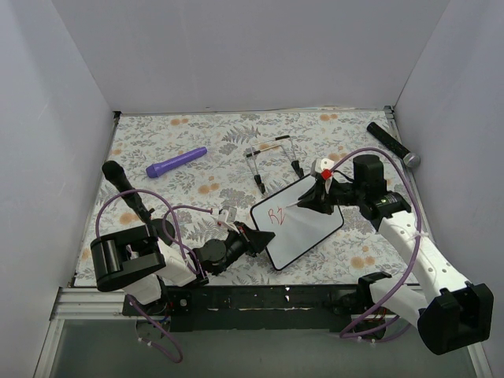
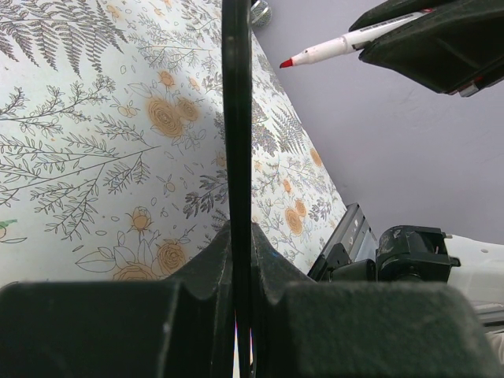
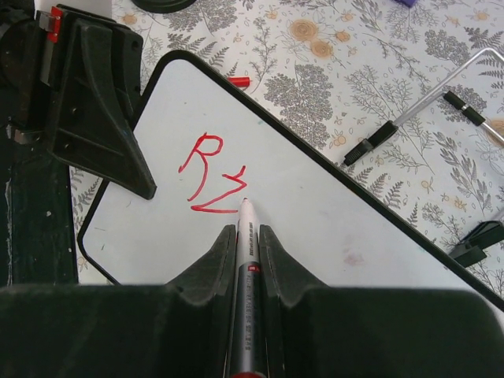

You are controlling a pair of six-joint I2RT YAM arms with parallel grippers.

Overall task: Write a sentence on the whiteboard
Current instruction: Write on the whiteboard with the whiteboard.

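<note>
The whiteboard point(image 3: 331, 236) had a smooth, faintly glossy white face inside a thin black rim; the sentence point(image 3: 211, 173) was thin red ink. The marker pen point(image 3: 246, 244) had a smooth white plastic barrel. The jaws of the left gripper point(image 2: 239, 228) and right gripper point(image 3: 246, 230) looked like matt, grainy black plastic. At 12 o'clock from the board, the wire stand point(image 3: 374, 140) was bright metal with black tips. The worktop point(image 1: 197, 189) wore a matt floral print.

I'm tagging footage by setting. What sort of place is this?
Probably a robot test booth: plain white walls box in a floral-patterned tabletop, with two white-and-black arms bolted to a black metal rail.
</note>
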